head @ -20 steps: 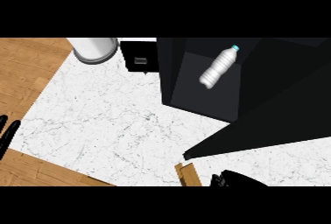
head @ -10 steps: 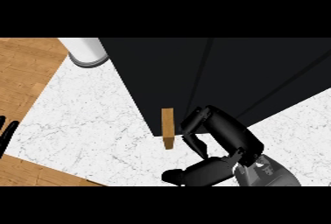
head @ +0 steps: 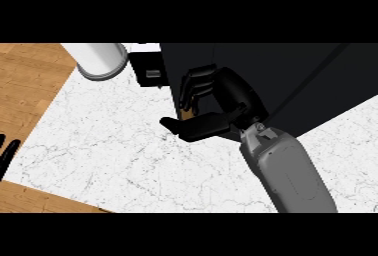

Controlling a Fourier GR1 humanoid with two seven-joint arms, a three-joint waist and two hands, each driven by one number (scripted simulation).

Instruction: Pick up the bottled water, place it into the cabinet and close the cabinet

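The right hand (head: 232, 95) is curling its fingers round the wooden handle of the black cabinet door (head: 310, 70), while the left hand (head: 7, 152) is resting open at the view's left edge

White marble counter (head: 111, 150); white cylinder (head: 100, 60), black cabinet (head: 295, 75) standing on it

You're seeing only fingertips of the left hand (head: 7, 154) at the left edge. The right hand (head: 227, 98), fingers curled, is covering the handle of the cabinet door (head: 310, 75), which is hiding the cabinet's inside.
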